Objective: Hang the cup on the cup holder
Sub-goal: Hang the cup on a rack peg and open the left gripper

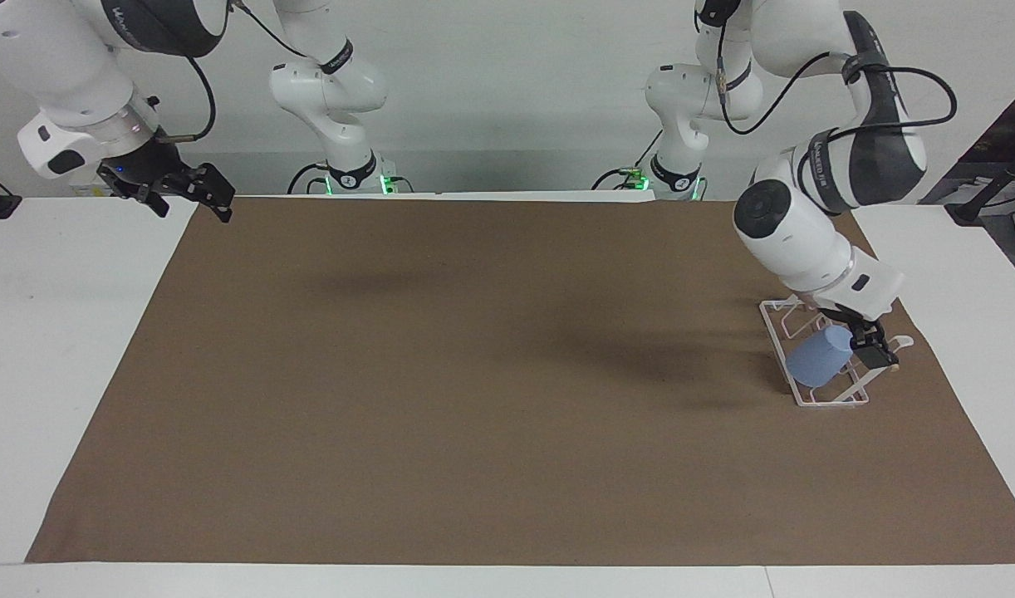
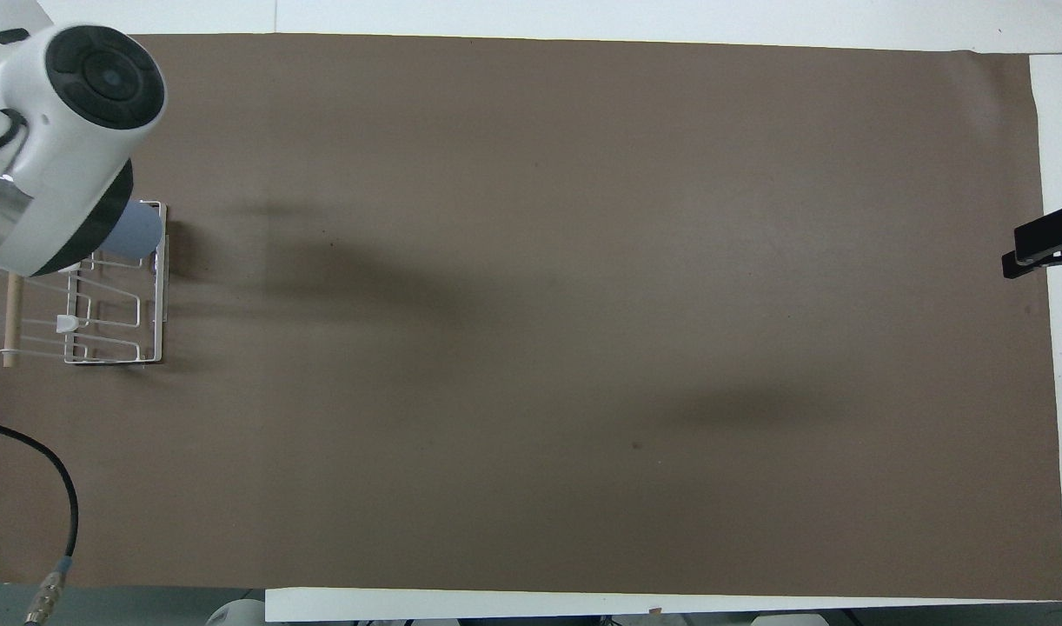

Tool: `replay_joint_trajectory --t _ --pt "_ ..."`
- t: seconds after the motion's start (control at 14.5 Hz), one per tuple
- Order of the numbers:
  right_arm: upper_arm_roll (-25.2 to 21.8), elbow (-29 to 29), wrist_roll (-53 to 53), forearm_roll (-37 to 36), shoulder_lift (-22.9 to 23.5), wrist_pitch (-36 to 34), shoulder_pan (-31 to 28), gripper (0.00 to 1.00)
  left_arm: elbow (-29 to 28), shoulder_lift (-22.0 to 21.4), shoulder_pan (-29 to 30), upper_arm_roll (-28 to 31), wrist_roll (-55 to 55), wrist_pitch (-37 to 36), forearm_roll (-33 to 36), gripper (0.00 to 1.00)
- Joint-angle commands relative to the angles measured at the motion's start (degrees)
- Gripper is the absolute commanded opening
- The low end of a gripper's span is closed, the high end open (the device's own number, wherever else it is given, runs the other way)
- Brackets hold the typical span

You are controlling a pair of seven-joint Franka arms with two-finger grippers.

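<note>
The light-blue cup (image 1: pixel 819 359) lies tilted on a slanted prong of the white wire cup holder (image 1: pixel 831 401), at the left arm's end of the mat. Its wider end points down toward the rack's base. My left gripper (image 1: pixel 875 352) is raised above the cup's narrower upper end, beside the wooden dowel. In the overhead view the left wrist covers the gripper, and the cup (image 2: pixel 140 233) shows at the corner of the cup holder (image 2: pixel 159 296) farthest from the robots. My right gripper (image 1: pixel 193 206) waits, open and empty, over the mat's edge at the right arm's end (image 2: pixel 1018 256).
A brown mat (image 1: pixel 474 374) covers most of the white table. The dowel (image 2: pixel 12 317) runs along the rack's top edge. A black cable (image 2: pixel 62 504) hangs from the left arm near the robots' end.
</note>
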Motion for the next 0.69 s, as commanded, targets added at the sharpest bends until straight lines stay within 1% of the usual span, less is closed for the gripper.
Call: replay_joint_trajectory --t 0.0,0.21,0.34,0.41,0.62 --pt "0.14 -1.07 -1.11 0.83 -0.99 -0.11 -0.4 0.99 3.29 -1.31 1.89 -0.11 8.55 -3.05 -10.95 1.0" --pt "0.05 -1.07 -1.11 0.83 -0.99 -0.11 -0.31 0.99 3.21 -4.56 4.52 -0.2 20.31 -6.39 -24.66 1.0" --pt "0.14 -1.07 -1.11 0.83 -0.99 -0.11 -0.31 0.99 3.12 -5.8 7.07 -0.2 26.83 -7.01 -33.45 1.0" --pt "0.05 -1.07 -1.11 0.83 -0.99 -0.11 -0.4 0.99 3.21 -6.24 7.34 -0.2 30.0 -7.1 -36.37 1.0" --pt "0.05 -1.16 -1.11 0.83 -0.99 -0.11 -0.4 0.99 2.86 -6.42 8.04 -0.2 42.37 -7.62 -38.23 1.0"
